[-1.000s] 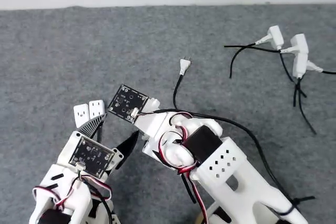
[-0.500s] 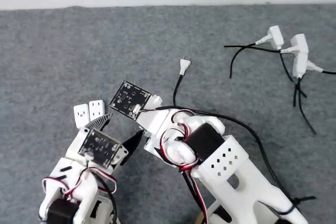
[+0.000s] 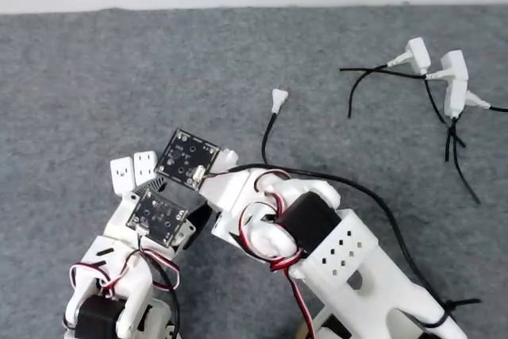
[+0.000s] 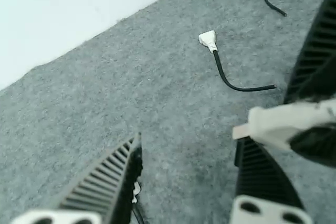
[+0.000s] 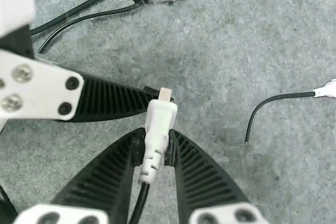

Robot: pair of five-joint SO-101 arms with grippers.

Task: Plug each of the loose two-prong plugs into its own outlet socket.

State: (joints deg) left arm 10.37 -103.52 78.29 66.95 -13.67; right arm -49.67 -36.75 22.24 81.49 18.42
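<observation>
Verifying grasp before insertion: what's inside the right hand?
A white two-prong plug pinched between the right hand's fingers, prong end sticking out past them. Its black cord trails back. The fingers cover the plug's sides; the second prong can't be made out.

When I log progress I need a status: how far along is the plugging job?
Done: several plugs sit in the outlets at the right; both sockets at the left sit empty. In hand: the right gripper holds a plug at the tip of one finger of the left gripper. Left: seating it, then the loose plug on the mat.

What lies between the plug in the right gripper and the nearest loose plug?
Bare carpet and the loose plug's black cord, in the right wrist view.
</observation>
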